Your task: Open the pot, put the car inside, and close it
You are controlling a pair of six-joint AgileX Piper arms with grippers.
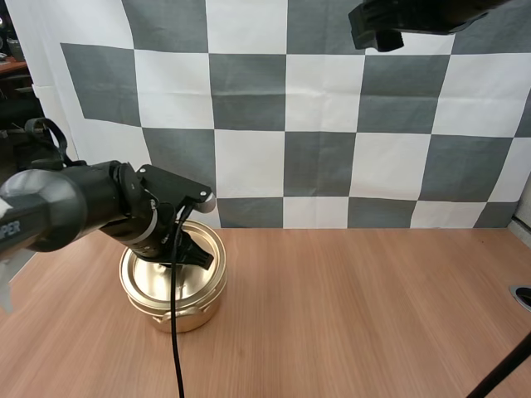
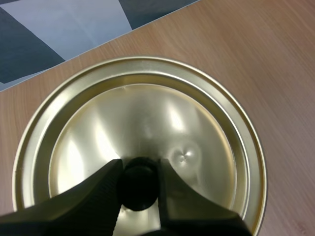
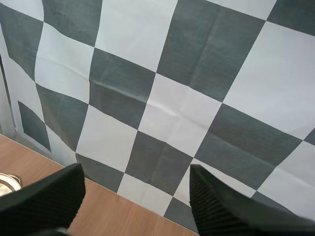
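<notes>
Since the lid (image 2: 147, 118) is held tilted just over the gold pot (image 1: 172, 286), not yet seated, closing is the step in hand; my left pincer (image 2: 140, 172) has its two fingers clamped on the lid's black knob (image 2: 139, 189), one on each side, which is the only raised part that offers a hold; the arm reaches in from the left and bends down over the pot, so the lid should come down onto the rim; the pot stands on the left part of the worktop (image 1: 357, 315), near its far edge; to the pot's right the wood runs wide and bare; toward me there is less room before the near edge; my right pincer (image 3: 137, 172) is released, fingers well apart, holding nothing, carried high above the worktop on the right and well apart from the pot, likely kept out of the left arm's way; the car is most likely in already, and the lid is going back on.
</notes>
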